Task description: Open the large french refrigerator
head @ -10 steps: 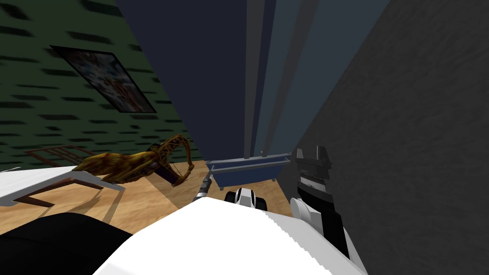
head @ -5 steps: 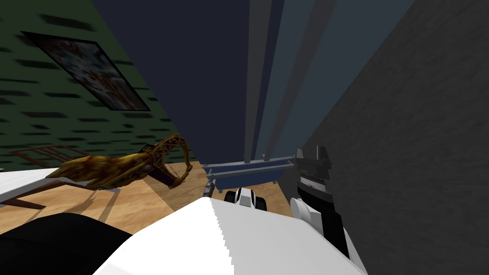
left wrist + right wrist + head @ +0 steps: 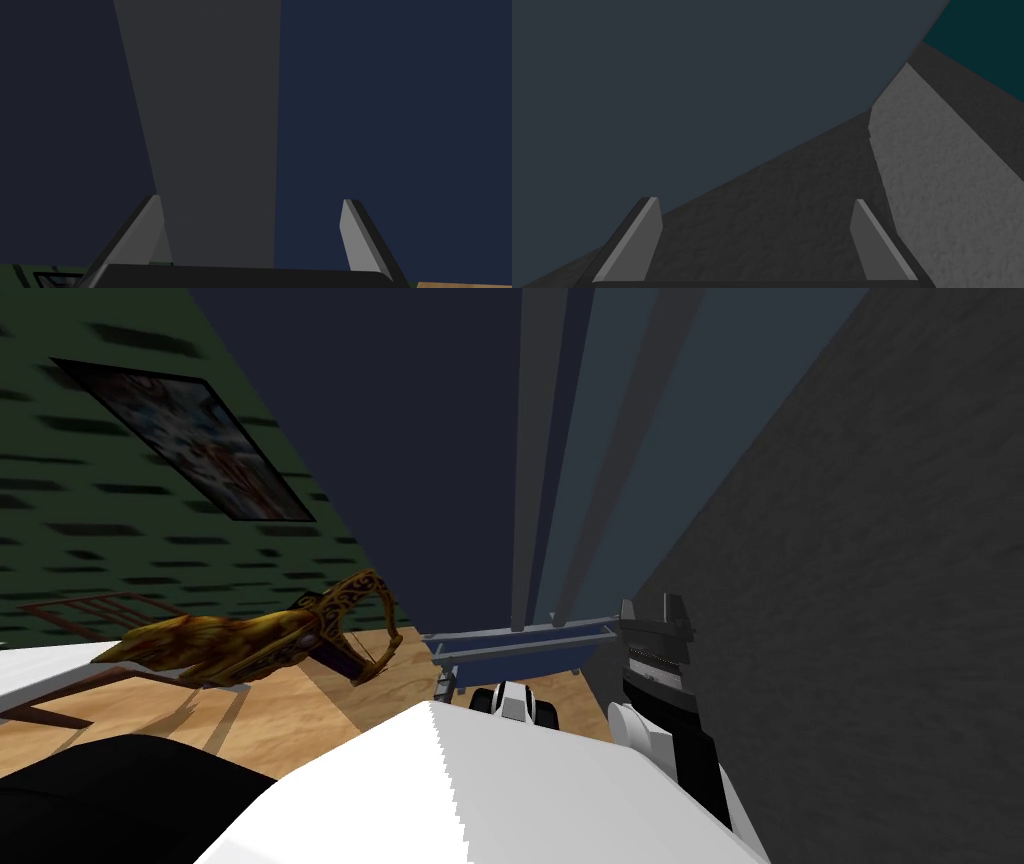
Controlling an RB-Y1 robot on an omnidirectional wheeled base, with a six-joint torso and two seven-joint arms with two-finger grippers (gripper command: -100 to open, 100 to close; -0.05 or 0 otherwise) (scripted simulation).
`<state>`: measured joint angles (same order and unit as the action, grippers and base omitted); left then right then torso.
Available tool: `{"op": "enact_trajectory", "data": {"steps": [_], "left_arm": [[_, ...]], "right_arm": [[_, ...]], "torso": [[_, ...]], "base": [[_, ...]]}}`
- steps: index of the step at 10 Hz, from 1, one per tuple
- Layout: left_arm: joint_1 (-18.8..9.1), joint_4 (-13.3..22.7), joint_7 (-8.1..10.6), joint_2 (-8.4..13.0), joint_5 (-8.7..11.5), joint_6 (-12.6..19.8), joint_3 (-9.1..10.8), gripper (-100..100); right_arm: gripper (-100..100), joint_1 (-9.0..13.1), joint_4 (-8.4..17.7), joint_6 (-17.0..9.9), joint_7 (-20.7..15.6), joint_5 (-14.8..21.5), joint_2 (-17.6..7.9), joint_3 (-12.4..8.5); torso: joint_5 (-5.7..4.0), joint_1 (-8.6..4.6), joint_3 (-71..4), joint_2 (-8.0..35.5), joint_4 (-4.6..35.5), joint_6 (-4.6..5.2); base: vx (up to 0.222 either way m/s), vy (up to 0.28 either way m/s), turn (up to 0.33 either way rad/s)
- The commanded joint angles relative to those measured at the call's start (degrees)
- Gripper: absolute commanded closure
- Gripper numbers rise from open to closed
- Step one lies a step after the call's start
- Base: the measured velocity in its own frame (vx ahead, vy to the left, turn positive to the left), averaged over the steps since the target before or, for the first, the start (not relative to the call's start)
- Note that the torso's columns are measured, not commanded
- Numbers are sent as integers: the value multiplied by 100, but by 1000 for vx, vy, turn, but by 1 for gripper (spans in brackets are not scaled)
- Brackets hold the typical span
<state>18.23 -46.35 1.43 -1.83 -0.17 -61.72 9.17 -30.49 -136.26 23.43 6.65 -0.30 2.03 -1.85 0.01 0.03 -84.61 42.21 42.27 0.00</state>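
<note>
While both arms are up at the refrigerator, nothing is gripped. It stands right ahead in the head view, tall and dark navy, with the right door a greyer blue. Two grey vertical handles run side by side down the middle. At its foot is a blue drawer-like trough, just above the wood floor.

Left wrist view: left jaws wide open with nothing held. One grey handle bar rises between the two fingers against the navy door. The bar sits close to one finger and clear of the other; cannot tell if it touches. The left arm's tip shows small and low by the trough's left end.

Right wrist view: right jaws also wide open and empty, fingers spread. They face the grey-blue fridge face where it meets a rough dark grey wall. The right forearm is dark and sits by the trough's right end, against that wall.

Off to the left are a green wall with a framed picture and an ornate gold-brown chair on the floor.
</note>
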Motion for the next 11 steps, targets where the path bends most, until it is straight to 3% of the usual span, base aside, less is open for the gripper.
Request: {"op": "enact_trajectory", "data": {"steps": [1,2,3,5,9,11], "left_arm": [[-8,-257,29,37,13,281,5,-100],[-26,-175,20,35,13,204,9,-100],[35,-67,8,-3,-5,45,-8,100],[-20,-81,-2,-3,3,-19,7,100],[121,-462,58,40,-34,408,-47,100],[196,-524,66,25,-54,346,-72,100]], "right_arm": [[0,0,0,0,0,0,0,0],[0,0,0,0,0,0,0,0],[0,0,0,0,0,0,0,0],[0,1,0,0,0,0,0,0],[0,3,1,-1,0,0,1,1],[0,1,0,0,0,0,0,0]], "torso": [[0,-4,-3,-2,-2,-1],[-1,-4,0,1,-1,0],[0,-4,6,12,2,-1],[36,18,14,1,-27,6],[19,16,11,6,-15,-2],[11,20,-18,-38,-14,0]], "base": [[37,-3,0],[18,0,-1],[-20,6,5],[-40,-1,7],[-157,-51,13],[-78,-28,7]]}}
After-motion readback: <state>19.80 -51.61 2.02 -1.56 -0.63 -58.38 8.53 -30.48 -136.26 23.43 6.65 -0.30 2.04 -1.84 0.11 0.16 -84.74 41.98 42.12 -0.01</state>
